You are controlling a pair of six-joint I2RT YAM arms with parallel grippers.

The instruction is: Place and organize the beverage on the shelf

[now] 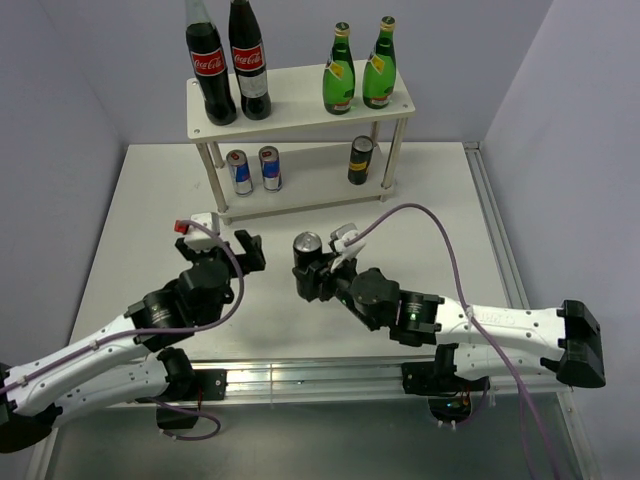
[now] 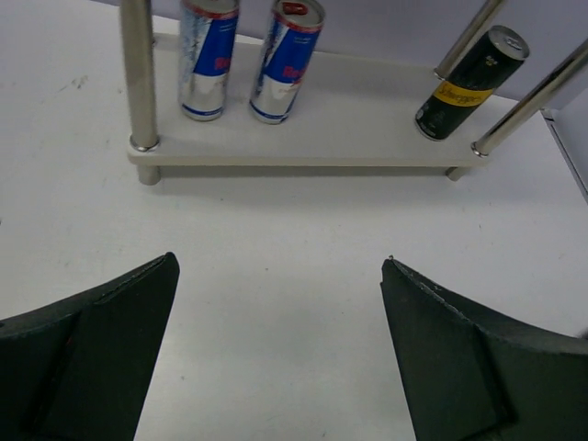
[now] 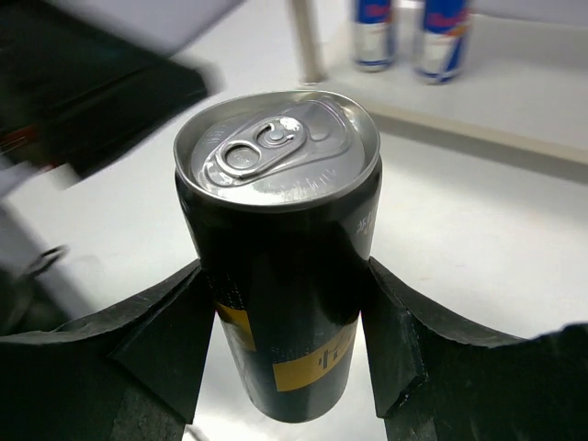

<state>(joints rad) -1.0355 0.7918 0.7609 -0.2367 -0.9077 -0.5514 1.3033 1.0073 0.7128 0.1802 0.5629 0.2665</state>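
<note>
Top view first. The right claw [image 1: 308,268] is clamped on a dark can [image 1: 307,244], upright over the middle of the desk [image 1: 450,230], with the shelf [image 1: 300,98] at twelve o'clock. The twin can [image 1: 360,160] waits on the lower tier at one o'clock, the blue cans [image 1: 254,170] at eleven and the green bottles [image 1: 340,70] on top. The danger is the way in: a high can top or wrist may clip the upper board or the front leg [image 1: 392,155] and rock that light rack.

Left wrist now. The left claw [image 2: 278,266] is spread wide and empty, facing the lower board [image 2: 349,106]. It sits near the route, so the arms could brush.

Right wrist. The fingers [image 3: 175,322] squeeze the can's wall from both sides. It's smooth metal, so a tilt could let it slip or land askew against its twin.
</note>
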